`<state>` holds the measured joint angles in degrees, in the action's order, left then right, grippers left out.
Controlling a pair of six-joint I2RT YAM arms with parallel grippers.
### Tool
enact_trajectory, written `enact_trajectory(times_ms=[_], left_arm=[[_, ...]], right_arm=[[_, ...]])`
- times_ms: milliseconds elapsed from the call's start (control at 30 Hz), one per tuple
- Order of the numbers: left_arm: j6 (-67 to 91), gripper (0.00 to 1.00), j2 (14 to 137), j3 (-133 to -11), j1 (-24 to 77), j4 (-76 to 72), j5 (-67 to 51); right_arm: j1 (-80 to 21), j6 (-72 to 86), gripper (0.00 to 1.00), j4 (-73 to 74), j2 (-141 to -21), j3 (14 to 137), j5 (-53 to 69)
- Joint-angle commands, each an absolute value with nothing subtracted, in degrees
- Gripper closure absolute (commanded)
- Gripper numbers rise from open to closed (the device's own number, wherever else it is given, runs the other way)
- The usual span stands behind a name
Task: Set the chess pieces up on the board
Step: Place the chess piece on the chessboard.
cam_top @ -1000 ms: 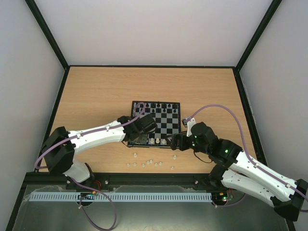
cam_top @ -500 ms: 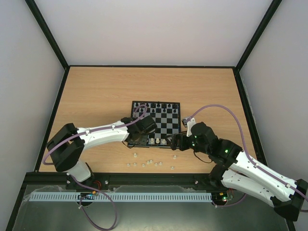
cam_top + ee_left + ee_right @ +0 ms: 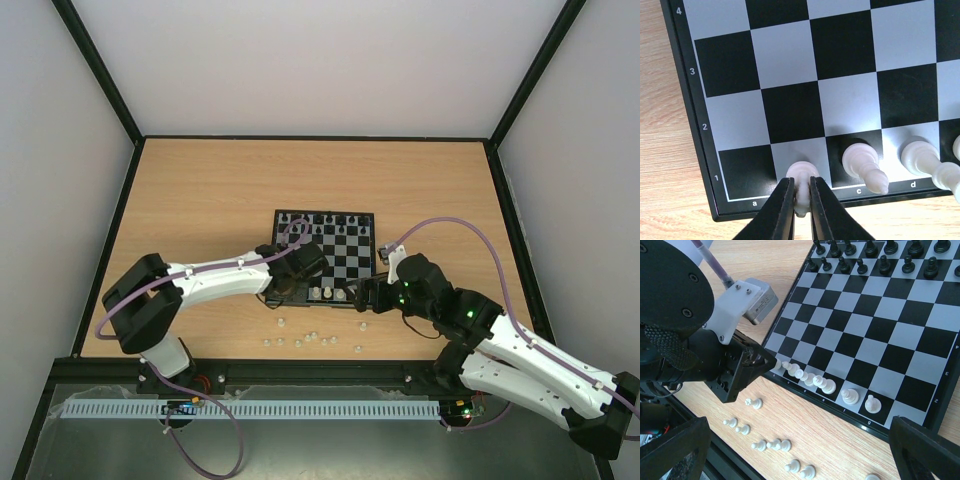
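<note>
While on board (image 3: 790,110), piece (image 3: 801,172) between fingers (image 3: 780,212)

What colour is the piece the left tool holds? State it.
The piece in the left tool is cream-white; the left wrist view shows it best.

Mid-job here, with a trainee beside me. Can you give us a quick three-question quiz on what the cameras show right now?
1. Multiple choice: the left gripper pinches a tiny cream chess piece over which square of the black-and-grey checked board? A) a1 B) b1 C) d1
2. True or false: the right gripper is shut on a piece.
3. Fill in: the loose cream pieces lie on the wooden table off the board's ___ edge (near or far, counted from the arm bases).
Key: 1 B; 2 false; 3 near.
</note>
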<state>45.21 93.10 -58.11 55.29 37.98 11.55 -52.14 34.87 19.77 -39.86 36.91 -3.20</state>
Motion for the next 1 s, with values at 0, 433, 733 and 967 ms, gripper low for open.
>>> enact_trajectory(times_ms=[0, 433, 733, 967], left_arm=[[44.91, 0.88, 94.45, -57.97, 55.02, 38.56, 11.38], [44.78, 0.78, 95.03, -59.26, 55.02, 39.16, 12.33], [44.43, 0.78, 95.4, -60.11, 55.02, 39.25, 12.83], [44.14, 0.85, 96.25, -60.36, 55.02, 38.96, 13.0]], right_arm=[[-52.01, 34.17, 0.02, 19.15, -39.57, 36.23, -2.9], [-51.99, 34.19, 0.02, 19.16, -39.36, 36.12, -2.39], [-51.98, 34.17, 0.02, 18.86, -39.46, 35.9, -2.2], [-51.95, 34.19, 0.02, 18.75, -39.55, 35.86, -2.04]])
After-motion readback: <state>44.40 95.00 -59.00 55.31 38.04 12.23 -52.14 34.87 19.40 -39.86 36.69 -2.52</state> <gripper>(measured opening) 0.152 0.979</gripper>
